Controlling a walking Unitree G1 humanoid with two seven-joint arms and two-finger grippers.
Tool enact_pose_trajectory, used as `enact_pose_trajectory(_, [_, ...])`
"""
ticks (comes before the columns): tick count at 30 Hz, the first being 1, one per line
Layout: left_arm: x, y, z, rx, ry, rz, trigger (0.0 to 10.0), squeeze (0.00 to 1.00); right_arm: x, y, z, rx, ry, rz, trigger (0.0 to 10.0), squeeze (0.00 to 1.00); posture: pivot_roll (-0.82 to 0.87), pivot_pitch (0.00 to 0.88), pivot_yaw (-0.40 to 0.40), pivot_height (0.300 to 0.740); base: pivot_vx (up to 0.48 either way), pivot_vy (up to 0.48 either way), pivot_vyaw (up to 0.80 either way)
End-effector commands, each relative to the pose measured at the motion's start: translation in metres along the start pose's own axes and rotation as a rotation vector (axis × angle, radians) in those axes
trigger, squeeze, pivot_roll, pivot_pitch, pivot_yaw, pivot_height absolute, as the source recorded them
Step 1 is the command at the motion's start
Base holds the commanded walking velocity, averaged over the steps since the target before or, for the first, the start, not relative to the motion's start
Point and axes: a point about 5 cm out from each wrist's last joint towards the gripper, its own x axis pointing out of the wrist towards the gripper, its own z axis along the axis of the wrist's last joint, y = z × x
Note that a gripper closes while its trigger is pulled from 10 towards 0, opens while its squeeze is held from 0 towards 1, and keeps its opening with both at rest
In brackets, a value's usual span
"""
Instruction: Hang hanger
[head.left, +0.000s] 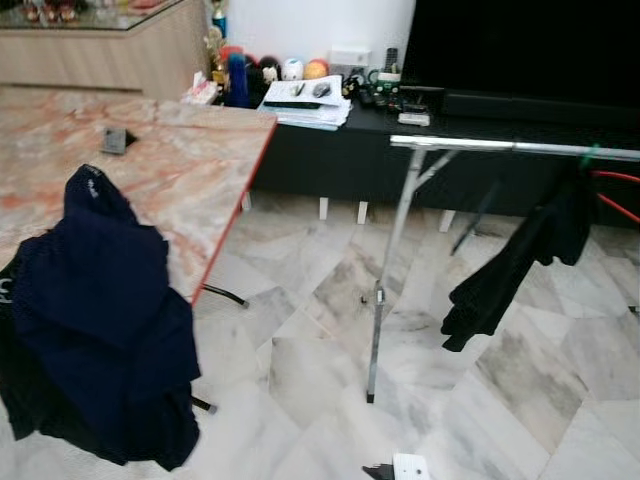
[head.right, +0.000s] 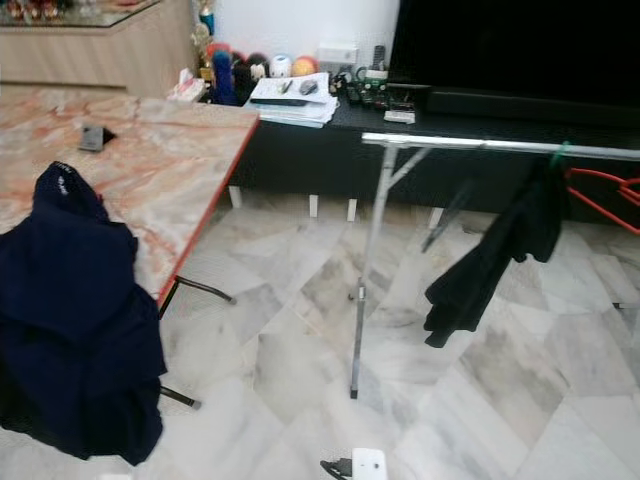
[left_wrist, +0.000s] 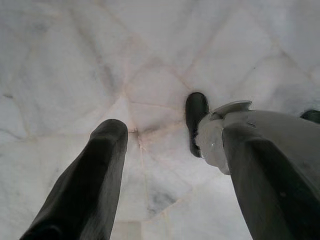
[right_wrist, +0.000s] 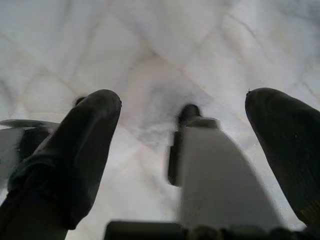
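A metal clothes rack (head.left: 500, 146) stands on the marble floor to the right. From its rail hangs a black garment (head.left: 510, 270) on a green hanger hook (head.left: 590, 155). A red hanger hangs further right on the same rail. A dark navy garment (head.left: 100, 320) is draped over the near corner of the marble table (head.left: 190, 170) at the left. My left gripper (left_wrist: 172, 132) hangs open over the floor with nothing between its fingers. My right gripper (right_wrist: 185, 100) is also open and empty, pointing down at the floor tiles.
A black TV console (head.left: 330, 150) with papers, remotes and small toys runs along the back wall behind the rack. A small dark object (head.left: 115, 140) lies on the table. The rack's leg (head.left: 380, 300) stands mid-floor, with open floor on both sides of it.
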Motion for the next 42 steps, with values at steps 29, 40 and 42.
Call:
enact_pose_trajectory(29, [-0.004, -0.002, -0.02, 0.005, 0.062, 0.0, 10.0, 0.0, -0.004, -0.076, -0.004, 0.047, -0.047, -0.074, 10.0, 0.0, 0.03, 0.123, 0.001, 0.74, 0.0, -0.289, 0.0])
enact_pose_trajectory(40, [-0.004, 0.004, -0.019, 0.009, 0.063, 0.005, 10.0, 0.0, -0.004, -0.073, -0.007, 0.056, -0.043, -0.072, 10.0, 0.0, 0.03, 0.128, 0.005, 0.74, 0.0, -0.289, 0.0])
enact_pose_trajectory(42, [-0.005, 0.005, -0.02, 0.007, 0.063, 0.006, 10.0, 0.0, -0.003, -0.073, -0.006, 0.056, -0.044, -0.072, 10.0, 0.0, 0.03, 0.129, 0.001, 0.74, 0.0, -0.287, 0.0])
